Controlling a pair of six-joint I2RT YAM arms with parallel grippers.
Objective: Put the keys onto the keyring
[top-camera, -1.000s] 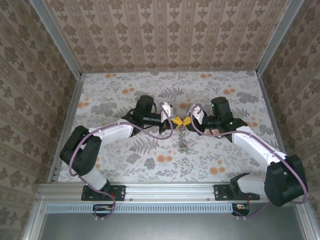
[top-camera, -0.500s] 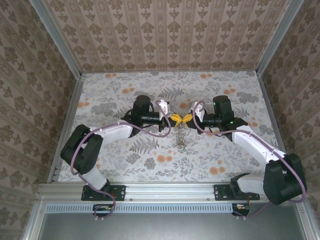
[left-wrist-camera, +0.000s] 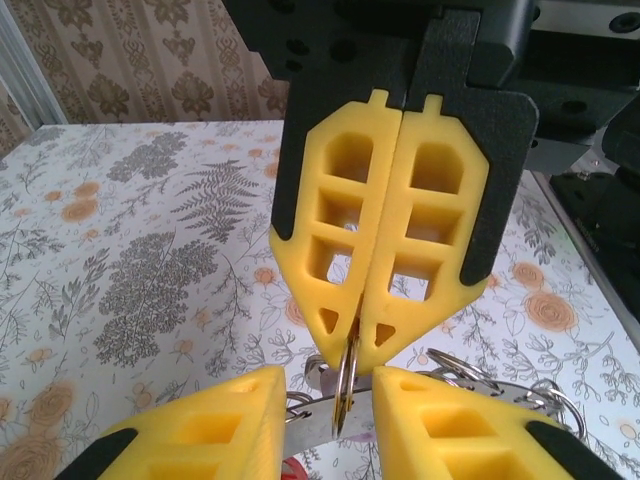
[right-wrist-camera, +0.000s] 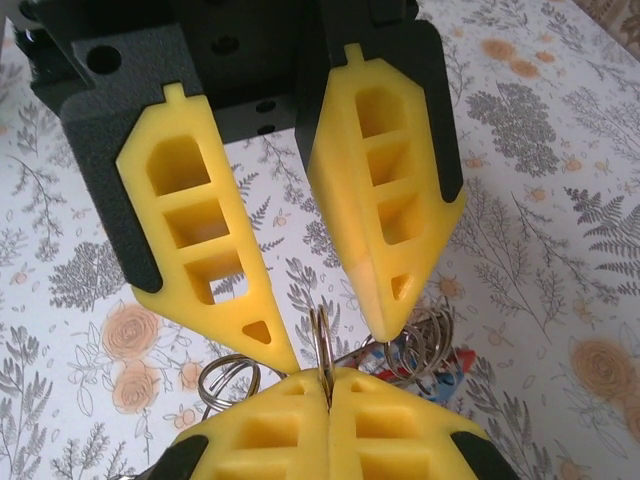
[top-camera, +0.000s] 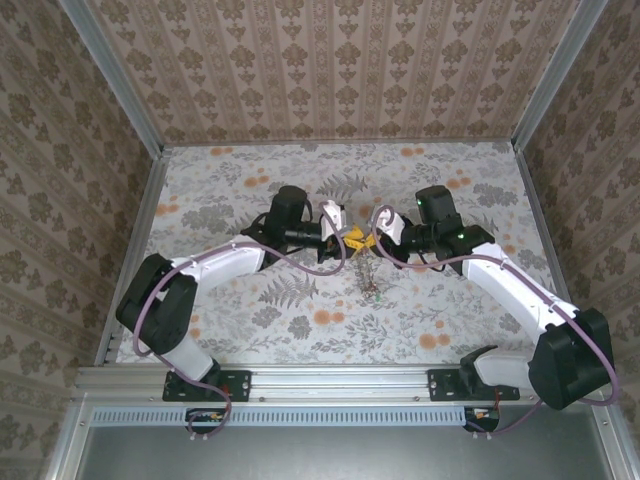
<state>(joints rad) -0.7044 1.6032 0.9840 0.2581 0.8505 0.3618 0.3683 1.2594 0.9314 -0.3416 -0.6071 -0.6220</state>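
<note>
Floral tabletop [top-camera: 300, 335] lay below; the right gripper [left-wrist-camera: 352, 348] pinched the keyring [left-wrist-camera: 344, 390] from twelve o'clock, the left gripper [right-wrist-camera: 337, 345] spread around it. A slipping pinch risked dropping the keys [top-camera: 371, 285].

At the centre of the top view, the keys [top-camera: 368, 283] are too small for me to count. Along the left wrist view's bottom edge, the left tool [left-wrist-camera: 328, 405] covers most of them.
</note>
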